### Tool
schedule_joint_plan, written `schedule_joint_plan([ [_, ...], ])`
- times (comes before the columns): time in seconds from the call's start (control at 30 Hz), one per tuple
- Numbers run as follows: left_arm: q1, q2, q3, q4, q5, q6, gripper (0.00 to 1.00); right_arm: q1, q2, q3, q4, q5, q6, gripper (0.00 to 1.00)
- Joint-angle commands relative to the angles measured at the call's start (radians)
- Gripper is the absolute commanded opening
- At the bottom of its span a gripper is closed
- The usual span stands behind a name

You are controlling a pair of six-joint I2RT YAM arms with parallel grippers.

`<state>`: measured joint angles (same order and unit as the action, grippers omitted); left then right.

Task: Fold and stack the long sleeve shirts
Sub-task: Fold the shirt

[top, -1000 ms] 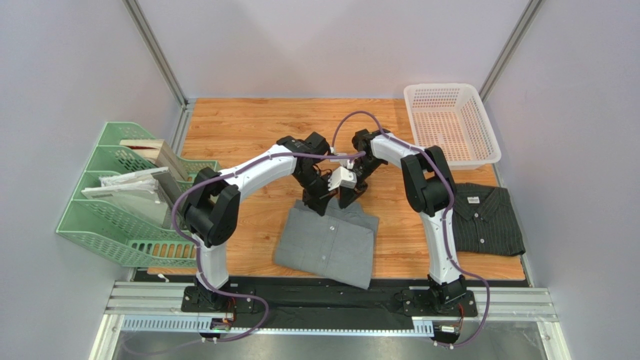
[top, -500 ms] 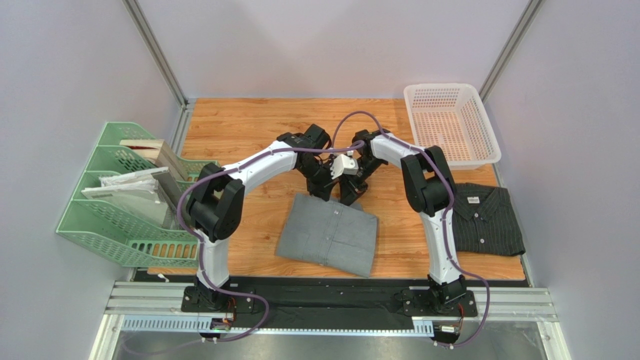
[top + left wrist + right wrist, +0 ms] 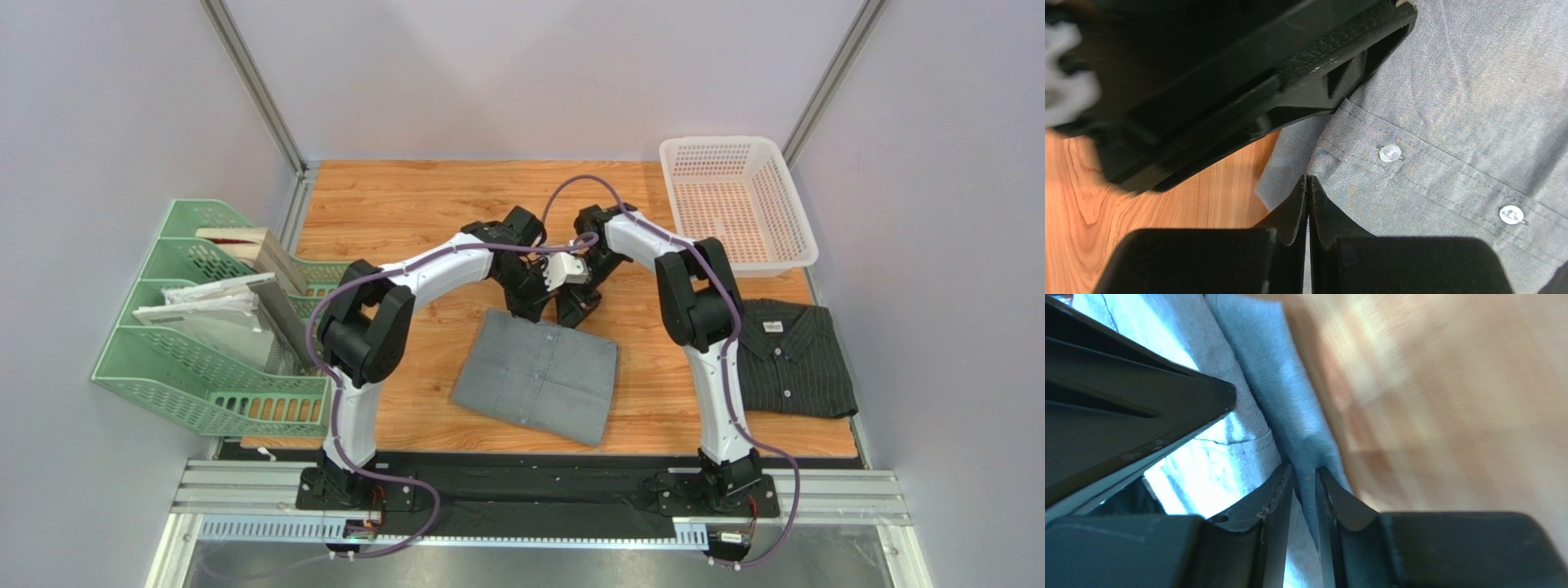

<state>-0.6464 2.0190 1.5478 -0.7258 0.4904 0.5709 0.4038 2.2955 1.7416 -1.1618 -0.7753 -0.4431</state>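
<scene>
The plain grey long sleeve shirt (image 3: 536,374) lies folded at the table's middle, buttons (image 3: 1390,152) up. The dark pinstriped shirt (image 3: 795,355) lies folded at the right edge. Both grippers meet at the grey shirt's far edge. My right gripper (image 3: 574,306) (image 3: 1304,474) is slightly open around a fold of the grey cloth (image 3: 1290,410), which runs up between its fingers. My left gripper (image 3: 530,300) (image 3: 1308,180) is shut, its tips pressed together on the grey shirt (image 3: 1462,122) beside the button strip. Whether cloth is nipped between them does not show.
A white mesh basket (image 3: 736,196) stands at the back right. A green file rack (image 3: 209,331) with papers stands along the left edge. The right gripper's black body (image 3: 1229,79) hangs close over the left one. Bare wood (image 3: 393,208) lies beyond the shirt.
The left gripper drew away from the bases, and the grey shirt slid that way with it. Its raised far edge now lies flatter.
</scene>
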Motion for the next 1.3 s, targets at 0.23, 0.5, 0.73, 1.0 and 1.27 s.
schedule_joint_plan([
  [0.23,0.082,-0.048,0.087,-0.033,0.040,-0.092,0.41,-0.128,-0.050,0.230,-0.162,0.157,-0.069,0.49],
  [0.5,0.116,-0.062,0.095,-0.222,0.079,-0.017,0.72,-0.140,-0.186,-0.060,-0.239,0.128,-0.099,0.68],
  [0.73,0.131,0.009,0.060,-0.216,-0.030,-0.023,0.70,-0.141,-0.206,-0.191,-0.136,0.249,-0.088,0.61],
  [1.0,0.143,0.050,0.037,-0.221,-0.036,-0.040,0.57,-0.143,-0.168,-0.203,-0.102,0.266,-0.108,0.00],
  [1.27,0.149,0.119,0.049,-0.210,-0.145,-0.124,0.30,-0.128,-0.006,0.025,-0.050,0.367,-0.051,0.00],
])
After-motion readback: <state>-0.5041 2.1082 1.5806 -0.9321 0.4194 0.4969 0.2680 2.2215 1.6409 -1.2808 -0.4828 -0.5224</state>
